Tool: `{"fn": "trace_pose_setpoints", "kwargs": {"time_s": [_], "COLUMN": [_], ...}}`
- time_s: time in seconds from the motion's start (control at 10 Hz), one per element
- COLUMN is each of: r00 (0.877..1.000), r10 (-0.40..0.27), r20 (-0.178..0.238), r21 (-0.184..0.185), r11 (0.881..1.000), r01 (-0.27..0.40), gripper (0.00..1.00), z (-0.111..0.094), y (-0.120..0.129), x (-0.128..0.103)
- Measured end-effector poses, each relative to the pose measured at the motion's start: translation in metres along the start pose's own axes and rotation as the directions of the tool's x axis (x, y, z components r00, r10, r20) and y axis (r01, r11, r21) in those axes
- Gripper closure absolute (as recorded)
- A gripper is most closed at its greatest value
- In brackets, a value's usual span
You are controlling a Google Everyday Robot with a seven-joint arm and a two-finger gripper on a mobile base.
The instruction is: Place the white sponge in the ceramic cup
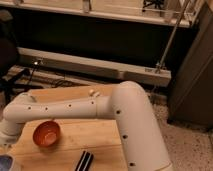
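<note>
Because the gripper showed only as a dark piece at the bottom edge of the camera view, well above the near part of the wooden table, you could not tell whether it was released, clenched or grasping anything. Near it on the left sat the 1 vessel in sight, an orange, bowl-shaped ceramic cup, upright, with nothing visible inside. Above both, the white arm lay across the table from right to left and hid much of the surface. Beyond the arm, at the table's far edge, sat a small pale thing that was probably the white sponge, well apart from the cup; it was too small to be sure.

Your step, as I judged it, was the pick and not the drop. You needed to confirm the sponge first, then come down over its middle, squeeze gently since a sponge would likely give, and lift clear of the edge. On the carry, you had to keep the arm off the cup, which looked light enough to slide, and let go only once centred over its mouth.
</note>
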Motion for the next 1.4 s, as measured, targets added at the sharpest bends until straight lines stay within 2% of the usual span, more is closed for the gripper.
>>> {"fn": "trace_pose_setpoints", "kwargs": {"time_s": [0.6, 0.7, 1.4], "r00": [1.000, 1.000, 1.000], "r10": [0.000, 0.002, 0.021], "r20": [0.023, 0.018, 0.002], "r21": [-0.031, -0.032, -0.029], "r11": [1.000, 0.999, 0.999], "r01": [0.001, -0.001, -0.021], "gripper": [0.24, 0.20, 0.20], "z": [-0.004, -0.006, -0.016], "y": [-0.010, -0.012, -0.021], "x": [-0.003, -0.001, 0.001]}}
